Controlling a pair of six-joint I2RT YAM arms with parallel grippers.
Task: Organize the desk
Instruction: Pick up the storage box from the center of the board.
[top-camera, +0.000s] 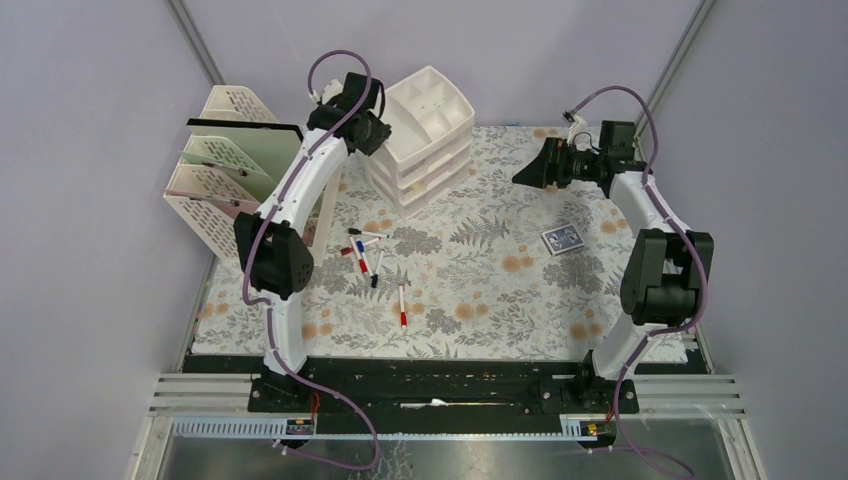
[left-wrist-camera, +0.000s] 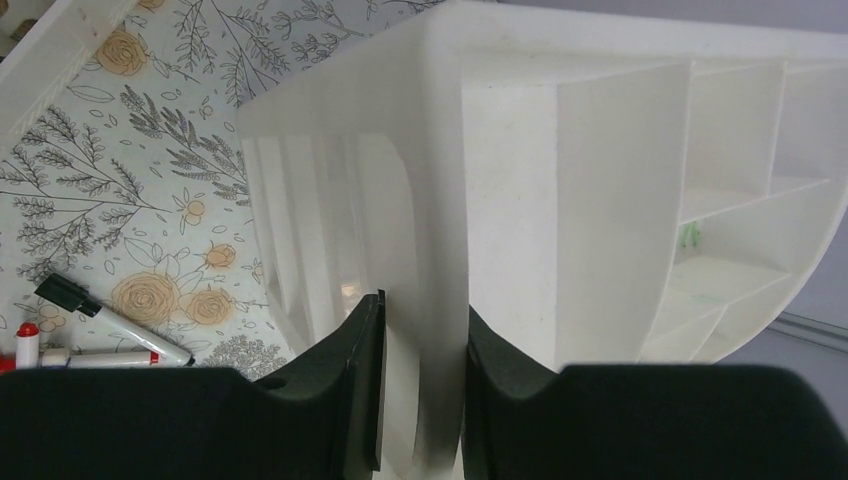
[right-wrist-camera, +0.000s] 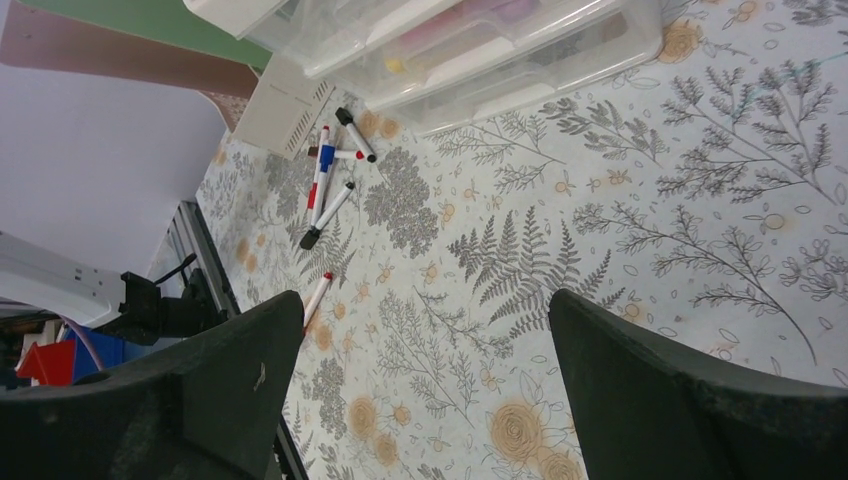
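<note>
The desk (top-camera: 480, 280) is a tabletop under a pale cloth with grey ferns and orange flowers; it also shows in the right wrist view (right-wrist-camera: 620, 210). My left gripper (top-camera: 372, 128) is at the back left, shut on the top rim wall of the white drawer unit (top-camera: 432, 125); its jaws (left-wrist-camera: 420, 315) pinch that wall (left-wrist-camera: 560, 200) from both sides. My right gripper (top-camera: 522, 175) hangs above the cloth at the back right, open and empty (right-wrist-camera: 425, 300). Several markers (top-camera: 366, 250) lie in a loose cluster left of centre, with one red-capped marker (top-camera: 402, 305) apart nearer the front.
A cream lattice file rack (top-camera: 228, 160) with folders stands at the left edge, next to the left arm. A blue card box (top-camera: 563, 239) lies on the right by the right arm. Markers show in the wrist views (left-wrist-camera: 110, 320) (right-wrist-camera: 330, 170). Metal rails (top-camera: 450, 385) run along the front.
</note>
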